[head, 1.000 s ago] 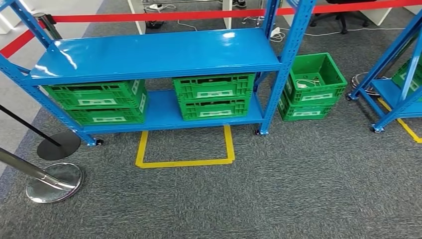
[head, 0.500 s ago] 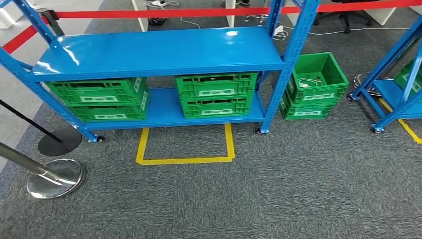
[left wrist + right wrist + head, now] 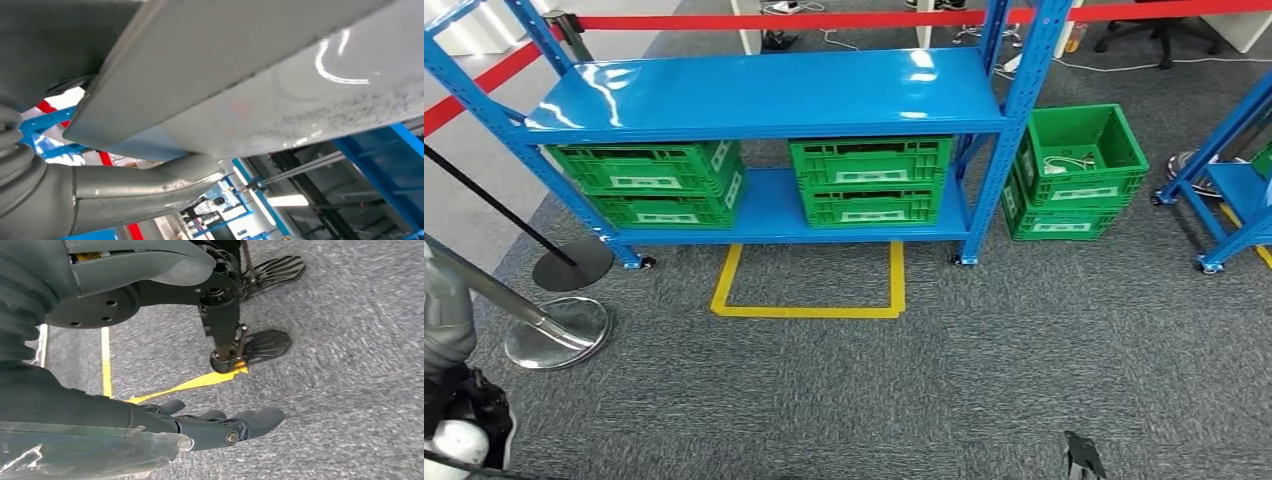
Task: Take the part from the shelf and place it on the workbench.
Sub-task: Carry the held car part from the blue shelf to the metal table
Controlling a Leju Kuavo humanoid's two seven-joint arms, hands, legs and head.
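Observation:
The blue shelf [image 3: 764, 95] stands ahead with an empty top board. On its lower board sit two stacks of green crates [image 3: 659, 182] [image 3: 871, 180], and what lies in them is hidden. Beside the shelf, on the floor, an open green crate [image 3: 1079, 165] holds a pale wire-like part [image 3: 1064, 163]. My left arm hangs low at the picture's edge, its hand [image 3: 469, 415] far from the shelf; its thumb [image 3: 150, 185] lies straight with nothing on it. My right hand [image 3: 220, 427] hangs over the carpet, fingers stretched and empty; a dark fingertip [image 3: 1081, 455] shows below.
A yellow tape square [image 3: 809, 280] marks the carpet before the shelf. Two barrier posts with round bases [image 3: 559, 333] [image 3: 574, 264] stand near my left side. Red barrier tape [image 3: 824, 20] runs behind the shelf. A second blue shelf [image 3: 1234, 180] stands further to the right.
The camera has moved: the whole scene has shifted right and the shelf looks no closer. My left arm and a right fingertip have come into the picture's lower edge.

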